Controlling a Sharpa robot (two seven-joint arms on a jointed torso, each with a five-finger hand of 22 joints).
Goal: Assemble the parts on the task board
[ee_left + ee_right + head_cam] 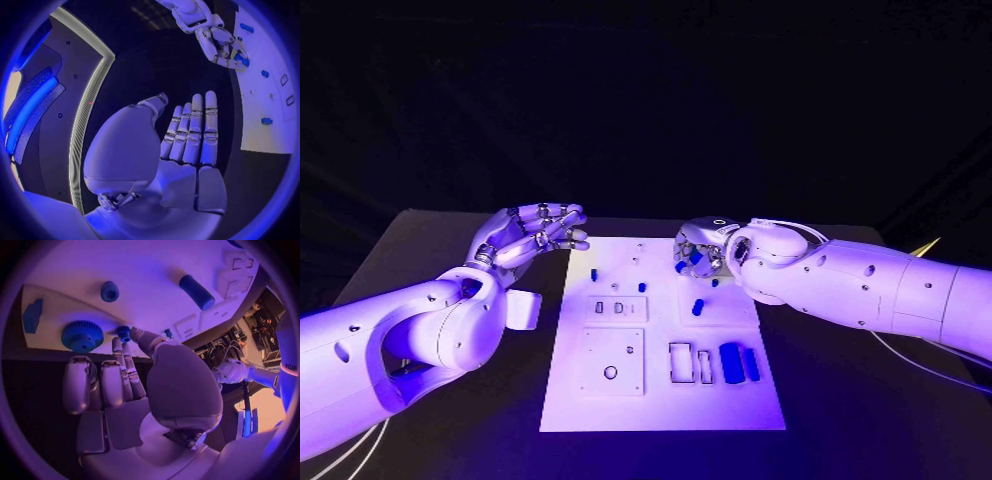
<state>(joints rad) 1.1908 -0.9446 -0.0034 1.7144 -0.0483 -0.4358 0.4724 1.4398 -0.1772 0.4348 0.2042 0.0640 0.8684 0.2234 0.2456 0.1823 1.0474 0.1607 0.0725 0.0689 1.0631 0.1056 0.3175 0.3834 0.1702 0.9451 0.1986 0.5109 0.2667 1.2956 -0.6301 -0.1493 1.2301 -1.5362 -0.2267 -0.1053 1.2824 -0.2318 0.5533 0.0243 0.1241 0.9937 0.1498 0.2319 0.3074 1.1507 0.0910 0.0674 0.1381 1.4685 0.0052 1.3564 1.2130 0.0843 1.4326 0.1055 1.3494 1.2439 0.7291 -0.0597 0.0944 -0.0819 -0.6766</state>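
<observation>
From my remote station, I saw the white task board (661,400) lying in the middle of the black table (444,240). My right hand (704,252) hovered over the board's far right part, thumb and a fingertip pinching a small blue peg (124,332) beside a blue gear (82,336). My left hand (531,232) hung above the table just off the board's far left corner, fingers loosely spread, holding nothing. Two blue cylinders (738,361) lay near the board's right side.

Two glossy white arms, rounded shells, silver segmented fingers (194,135), thin cables
</observation>
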